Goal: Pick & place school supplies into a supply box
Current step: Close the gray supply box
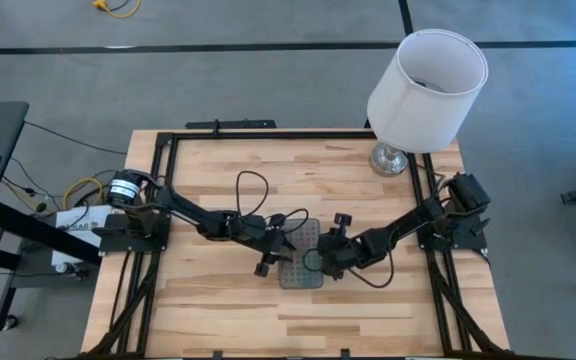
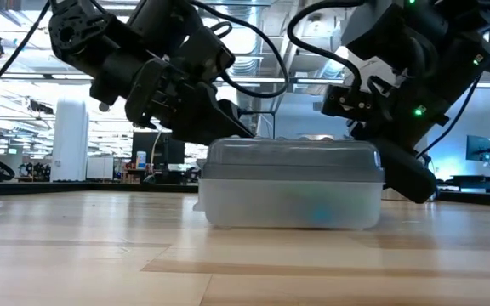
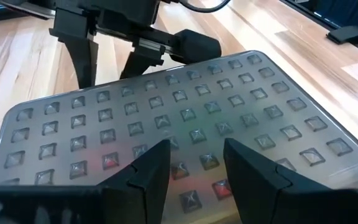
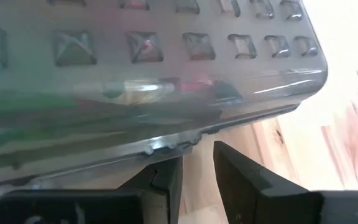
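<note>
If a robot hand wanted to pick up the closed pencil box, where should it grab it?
Probably across the short width of the supply box, coming straight down from above. It lies flat with its bumpy grey lid shut, and its side walls are straight, so fingers could pinch both long sides. The left gripper is open over the lid now.

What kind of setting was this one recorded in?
Probably a robotics lab or open workshop: two arms are mounted on a framed wooden table, the low view shows exposed ceiling ducts above a large open hall, and cables trail beside the table.
</note>
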{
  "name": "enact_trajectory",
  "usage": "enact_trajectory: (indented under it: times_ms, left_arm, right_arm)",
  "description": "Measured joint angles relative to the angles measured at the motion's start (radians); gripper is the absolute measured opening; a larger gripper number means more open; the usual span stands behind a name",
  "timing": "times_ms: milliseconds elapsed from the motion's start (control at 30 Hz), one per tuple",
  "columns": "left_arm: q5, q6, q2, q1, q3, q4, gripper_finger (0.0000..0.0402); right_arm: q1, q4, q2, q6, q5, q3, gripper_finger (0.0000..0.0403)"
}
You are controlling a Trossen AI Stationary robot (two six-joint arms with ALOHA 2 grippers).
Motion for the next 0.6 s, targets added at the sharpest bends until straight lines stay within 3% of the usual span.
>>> enact_trajectory:
  times_ms: [200, 367, 500, 600]
  left_arm:
    - [0.006, -0.002, 0.002, 0.011, 0.0, 0.005, 0.0146]
    - [0.007, -0.003, 0.003, 0.011, -0.001, 0.007, 0.0146]
    - [0.009, -0.003, 0.005, 0.011, -0.003, 0.014, 0.0146]
    - [0.01, -0.003, 0.005, 0.011, -0.003, 0.016, 0.0146]
  right_arm:
    - [0.005, -0.119, -0.017, 0.084, 0.037, 0.006, 0.0085]
    - [0.043, -0.286, -0.08, 0.235, 0.153, 0.006, 0.0085]
    - [0.11, -0.286, -0.14, 0.275, 0.256, 0.006, 0.0085]
    - [0.167, -0.207, -0.164, 0.21, 0.328, 0.007, 0.0085]
